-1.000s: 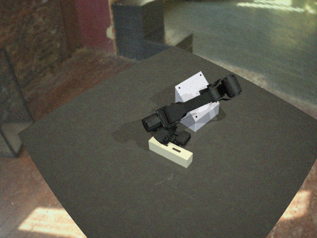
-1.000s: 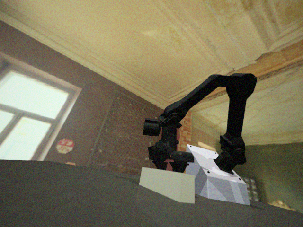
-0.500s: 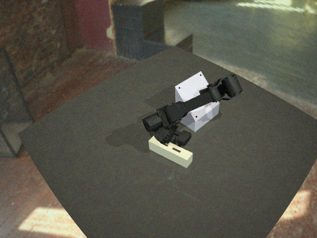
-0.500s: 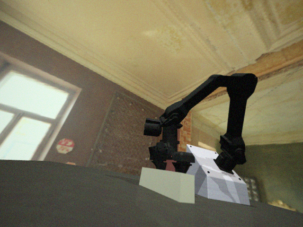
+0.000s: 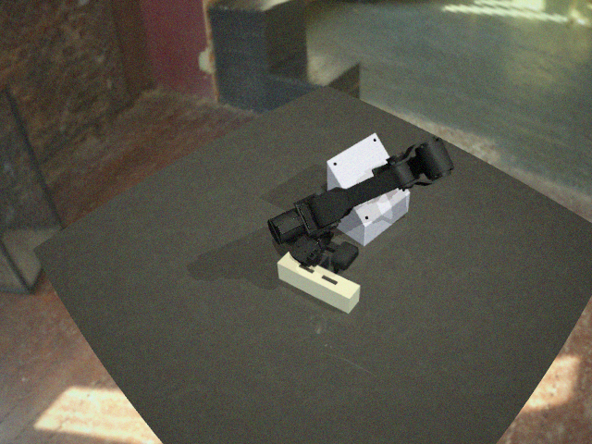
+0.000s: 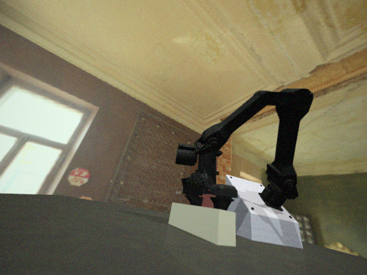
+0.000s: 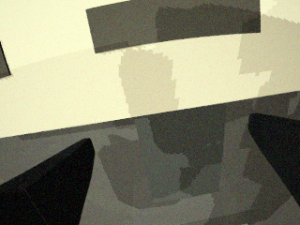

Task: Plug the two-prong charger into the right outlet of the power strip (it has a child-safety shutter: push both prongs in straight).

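The cream power strip (image 5: 315, 287) (image 6: 195, 219) (image 7: 56, 108) lies on the table. Its top has two dark outlet recesses: one (image 5: 306, 268) (image 7: 127, 33) close to the gripper, the other (image 5: 329, 279) (image 7: 4, 66) further along. My gripper (image 5: 325, 260) (image 6: 207, 202) (image 7: 172, 134) is wide open, low at the strip's arm-side edge, with nothing gripped. Between the spread fingers a straight-edged grey shape (image 7: 161, 173) meets the strip's edge in the wrist view. It may be the charger, but shadows blur it and I cannot tell for sure. No prongs show.
The white angled base block (image 5: 353, 166) (image 6: 266, 227) stands behind the strip, close to the gripper. The black arm (image 5: 363, 191) (image 6: 237, 118) reaches over it. The dark table top (image 5: 239, 344) (image 6: 103, 236) bears strip and base; its edges show in the top view.
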